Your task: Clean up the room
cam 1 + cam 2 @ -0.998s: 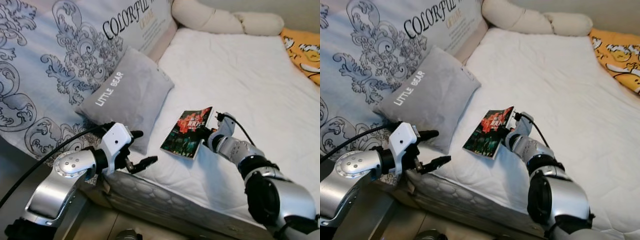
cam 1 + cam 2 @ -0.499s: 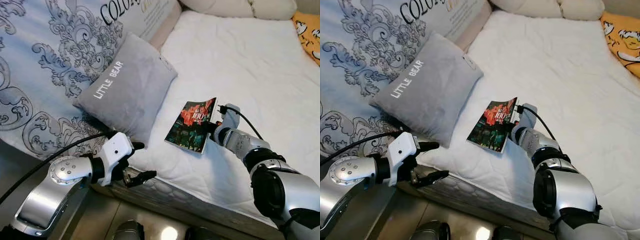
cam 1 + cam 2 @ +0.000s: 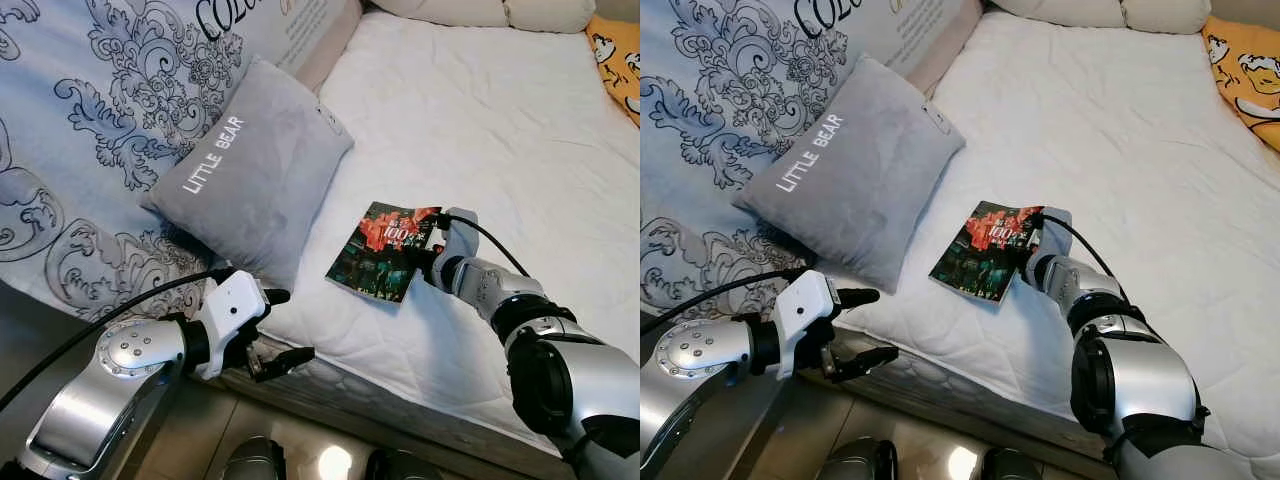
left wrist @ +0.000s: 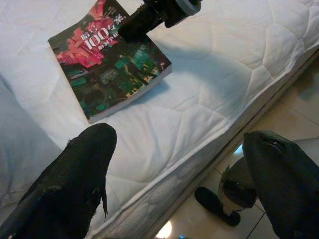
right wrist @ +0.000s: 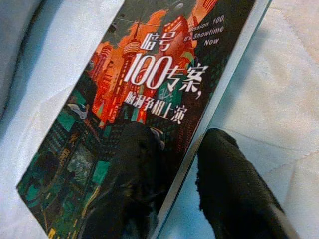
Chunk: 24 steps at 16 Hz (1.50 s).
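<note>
Lying on the white mattress (image 3: pixel 480 130) beside the grey pillow (image 3: pixel 245 175), the book (image 3: pixel 385 252) is pinched at its edge by the right gripper (image 5: pixel 172 194); the left gripper (image 3: pixel 275 330) hovers spread near the mattress edge

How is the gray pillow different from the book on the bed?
The gray pillow is plain gray with white words, LITTLE BEAR; the book has a dark cover with red and green pictures. The pillow is puffy and leans on the patterned quilt; the book is thin and flat. The right pincer has a finger on each side of the book's edge; no pincer touches the pillow. Both rest on the white mattress.
</note>
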Motion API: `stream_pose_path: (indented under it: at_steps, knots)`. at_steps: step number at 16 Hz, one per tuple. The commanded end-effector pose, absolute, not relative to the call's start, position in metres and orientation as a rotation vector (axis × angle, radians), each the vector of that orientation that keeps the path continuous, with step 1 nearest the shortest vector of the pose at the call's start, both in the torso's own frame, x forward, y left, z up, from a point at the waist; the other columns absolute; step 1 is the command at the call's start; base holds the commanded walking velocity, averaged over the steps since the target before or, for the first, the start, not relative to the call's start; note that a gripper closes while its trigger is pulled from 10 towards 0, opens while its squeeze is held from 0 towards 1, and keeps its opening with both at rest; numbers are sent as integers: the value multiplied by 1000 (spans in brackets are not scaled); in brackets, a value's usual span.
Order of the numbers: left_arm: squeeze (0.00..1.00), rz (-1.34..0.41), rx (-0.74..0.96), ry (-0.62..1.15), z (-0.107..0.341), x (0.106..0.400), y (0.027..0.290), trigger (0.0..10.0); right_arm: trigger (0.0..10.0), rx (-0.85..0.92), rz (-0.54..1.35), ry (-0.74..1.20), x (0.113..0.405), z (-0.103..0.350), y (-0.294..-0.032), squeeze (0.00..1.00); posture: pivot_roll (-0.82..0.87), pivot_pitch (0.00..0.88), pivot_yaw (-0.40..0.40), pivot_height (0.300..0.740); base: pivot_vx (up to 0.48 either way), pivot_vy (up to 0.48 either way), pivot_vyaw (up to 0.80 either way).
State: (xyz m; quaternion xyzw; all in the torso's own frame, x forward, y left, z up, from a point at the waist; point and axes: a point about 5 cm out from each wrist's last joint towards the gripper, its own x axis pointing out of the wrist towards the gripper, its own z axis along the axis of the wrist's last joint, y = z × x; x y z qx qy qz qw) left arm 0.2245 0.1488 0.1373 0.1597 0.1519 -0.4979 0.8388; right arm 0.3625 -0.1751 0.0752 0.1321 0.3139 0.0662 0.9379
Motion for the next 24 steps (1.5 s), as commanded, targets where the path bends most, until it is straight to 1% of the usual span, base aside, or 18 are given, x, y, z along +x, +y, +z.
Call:
stream_pose_path:
  at_steps: [1,4,7,8,10,11,12,13,14,16,18,22,24]
  knots:
    - [0,-1051,346,320,138,222,149,10000,10000,244,119,595,370,88,-180,1000,246,156,6,740,0,0,0]
    - [0,-1039,347,306,140,226,148,10000,10000,258,44,516,377,103,-194,1000,235,147,8,740,0,0,0]
    - [0,-1033,342,294,140,229,146,10000,10000,246,37,481,380,110,-202,1000,222,133,3,740,0,0,0]
    - [0,-1027,338,289,139,230,145,10000,10000,202,100,476,381,113,-200,1000,213,124,-3,740,0,0,0]
    - [0,-1020,333,286,136,231,143,10000,10000,97,313,504,378,109,-185,1000,200,116,-8,740,0,0,0]
    - [0,-1018,329,286,134,231,143,10000,10000,-2,436,545,372,101,-177,839,184,109,-7,740,0,0,0]
    - [0,-1018,325,287,131,230,141,10000,10000,-100,522,594,365,91,-174,0,179,107,-6,740,0,0,0]
    - [0,-1020,324,289,129,230,140,10000,10000,-176,574,632,359,82,-173,0,176,103,-7,740,0,0,0]
    - [0,-1025,329,290,128,230,140,10000,10000,-207,643,659,353,75,-170,0,175,103,-5,740,0,0,0]
    - [0,-1032,330,289,128,231,140,10000,10000,-235,823,696,343,68,-163,0,169,105,2,740,0,0,0]
    - [0,-1046,332,293,128,232,140,10000,10000,-265,943,708,337,67,-159,0,162,111,13,740,0,0,0]
    - [0,-1065,342,299,125,233,138,10000,10000,-266,1071,720,330,67,-150,0,160,109,15,740,0,0,0]
    - [0,-1064,344,300,124,234,138,10000,10000,-288,1105,754,325,61,-149,0,162,108,13,740,0,0,0]
